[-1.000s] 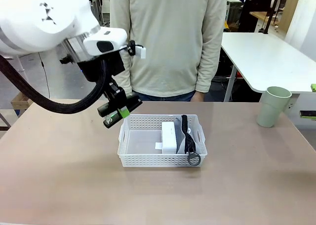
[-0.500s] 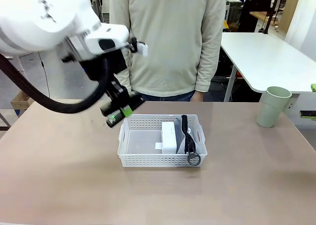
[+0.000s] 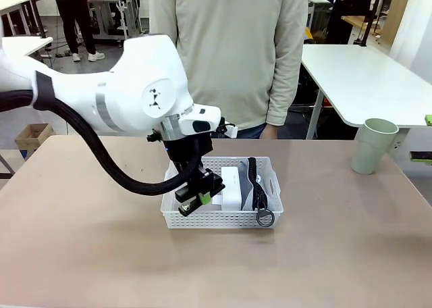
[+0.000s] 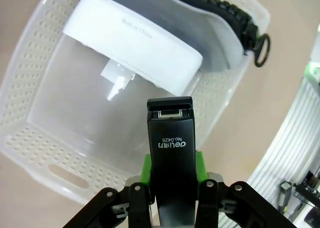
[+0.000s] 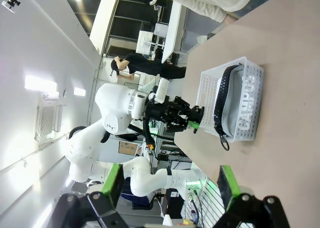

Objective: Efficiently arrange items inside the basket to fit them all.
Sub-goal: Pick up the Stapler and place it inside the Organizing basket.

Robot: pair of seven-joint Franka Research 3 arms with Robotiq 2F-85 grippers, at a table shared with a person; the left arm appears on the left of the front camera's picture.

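The white basket (image 3: 223,219) sits mid-table. On its right side stand a white box (image 3: 233,185) and, against the right wall, the grey pouch (image 3: 248,186) with its black zipper strap. My left gripper (image 3: 199,198) is shut on a small black stapler (image 3: 186,203) low over the basket's bare left half. The left wrist view has the stapler (image 4: 172,140) between the green pads (image 4: 146,167), above the basket floor (image 4: 85,103) and beside the white box (image 4: 135,38). A pale green cup (image 3: 372,147) stands at the table's far right. My right gripper (image 5: 170,183) hangs open, well away from the basket (image 5: 250,83).
A person in a cream sweater (image 3: 229,51) stands at the far side, right behind the basket. A second white table (image 3: 364,78) stands at the back right. The tabletop around the basket is bare.
My left arm has swung right and down from above the basket's back left corner, bringing the stapler into the basket's left half. Box, pouch and cup have not moved.
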